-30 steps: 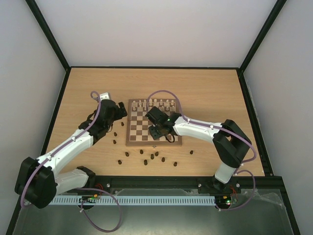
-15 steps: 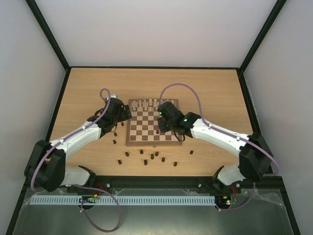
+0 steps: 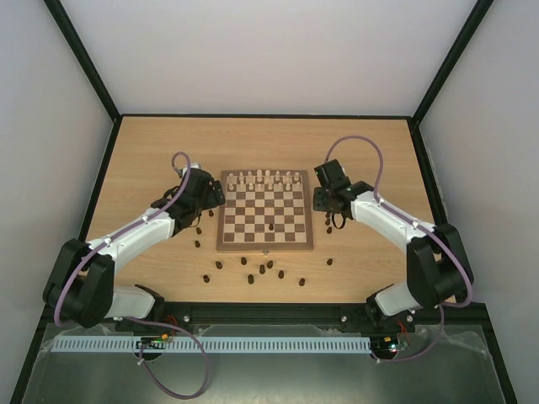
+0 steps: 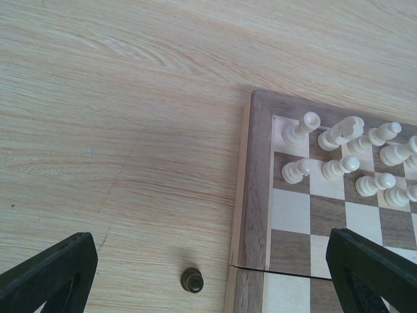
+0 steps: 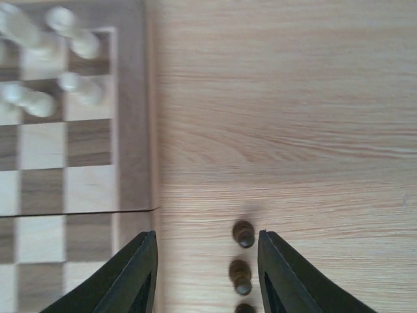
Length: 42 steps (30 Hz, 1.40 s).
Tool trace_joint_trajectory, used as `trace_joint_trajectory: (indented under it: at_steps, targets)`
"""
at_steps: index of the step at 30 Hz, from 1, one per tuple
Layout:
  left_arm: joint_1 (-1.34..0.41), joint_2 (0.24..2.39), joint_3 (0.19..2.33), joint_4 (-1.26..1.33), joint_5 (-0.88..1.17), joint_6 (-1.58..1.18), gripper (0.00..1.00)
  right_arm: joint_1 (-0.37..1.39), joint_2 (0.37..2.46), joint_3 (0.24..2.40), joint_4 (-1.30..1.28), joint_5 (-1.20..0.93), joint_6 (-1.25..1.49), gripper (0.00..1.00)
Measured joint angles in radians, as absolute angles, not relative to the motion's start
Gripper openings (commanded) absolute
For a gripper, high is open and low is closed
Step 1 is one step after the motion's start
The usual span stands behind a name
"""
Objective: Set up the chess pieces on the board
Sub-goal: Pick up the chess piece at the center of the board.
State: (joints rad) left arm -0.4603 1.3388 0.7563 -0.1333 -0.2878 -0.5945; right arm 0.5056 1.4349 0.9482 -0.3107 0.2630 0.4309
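Observation:
The board [image 3: 224, 244] lies mid-table with cream-white pieces along its far rows and one dark chess piece [image 3: 270, 226] standing on it. Several dark chess pieces [image 3: 262, 270] lie loose in front of the board and by both sides. My left gripper [image 3: 206, 196] hangs open by the board's far left corner; in the left wrist view, the left gripper [image 4: 210, 241] has a dark piece [image 4: 191, 280] below it, beside the board's border [image 4: 253, 195]. My right gripper [image 3: 325, 203] is off the board's right edge. Its wrist view shows the right gripper [image 5: 207, 236] open, with dark pieces [image 5: 244, 233] in a short line between its fingers, untouched.
Black frame rails border the table [image 3: 370, 151] on all sides. The white pieces [image 4: 326, 156] line the board's far rows, their left end close to my left gripper. The board's right border [image 5: 133, 130] lies just left of my right gripper.
My right arm has swung from above the board to its right side, leaving one dark piece standing on the board. My left gripper edged toward the board's corner, then held still.

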Motion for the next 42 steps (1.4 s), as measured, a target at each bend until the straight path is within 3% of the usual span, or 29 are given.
trace_joint_trajectory:
  at_steps: [17, 33, 42]
  targets:
    - [-0.459, 1.309, 0.749, -0.118, -0.287, -0.594, 0.99, 0.432, 1.645, 0.953, -0.312, 0.279, 0.439, 0.32]
    - [-0.459, 1.291, 0.745, -0.118, -0.277, -0.594, 0.99, 0.427, 1.684, 0.966, -0.312, 0.268, 0.439, 0.09]
    - [-0.459, 1.291, 0.745, -0.118, -0.271, -0.594, 0.99, 0.427, 1.683, 0.969, -0.311, 0.266, 0.439, 0.01]
